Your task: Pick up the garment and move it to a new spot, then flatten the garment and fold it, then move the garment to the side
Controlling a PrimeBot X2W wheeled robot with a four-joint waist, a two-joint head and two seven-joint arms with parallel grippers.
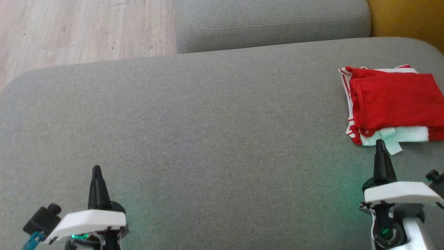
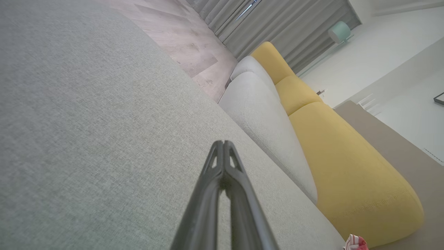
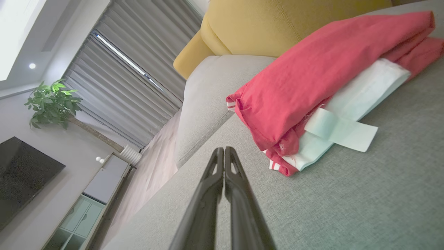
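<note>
Lying at the right side of the big grey cushion (image 1: 208, 121), the red garment (image 1: 395, 100) is a flat folded pile with white and striped edges. It looks soft, thin and light, so it will bend and droop when it is lifted, and the layers may slide apart. It will not break. A good place to take hold is, I think, the near left corner, where the layers come together in a thick edge. Pinching just the pale strip (image 1: 393, 146) that sticks out would likely pull one layer loose.

In the head view the pile's long side goes left to right, and its right end runs off the picture. The rounded red fold faces left, and the white band faces the robot.

The right gripper (image 1: 380, 141) is pinched tight with nothing in it. Its tip is just beside the near edge of the garment, and I cannot tell if it touches the pale strip. The left gripper (image 1: 96, 169) is pinched tight too, holds nothing, and sits well apart from the garment, over bare cushion
</note>
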